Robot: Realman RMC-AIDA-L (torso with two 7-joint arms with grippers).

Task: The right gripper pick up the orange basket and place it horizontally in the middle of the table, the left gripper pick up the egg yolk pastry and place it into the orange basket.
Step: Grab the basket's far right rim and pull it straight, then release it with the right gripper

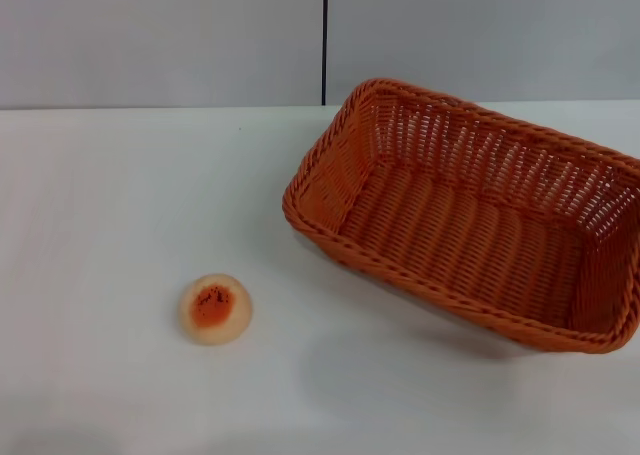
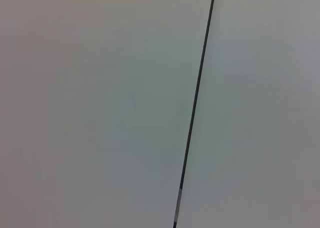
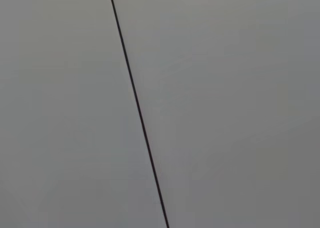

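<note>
The orange basket [image 1: 470, 220] rests on the white table [image 1: 110, 205] at the right of the head view, turned at a slant with its long side running from upper left to lower right, and it holds nothing. Left of it and nearer the front edge lies the egg yolk pastry [image 1: 215, 308], a small pale dome with an orange-red centre. Neither gripper shows in any view. Both wrist views show only a grey wall with a thin dark seam.
A grey wall panel [image 1: 160, 35] with a vertical dark seam [image 1: 325, 35] stands behind the table's far edge. The basket's right end runs to the right edge of the head view.
</note>
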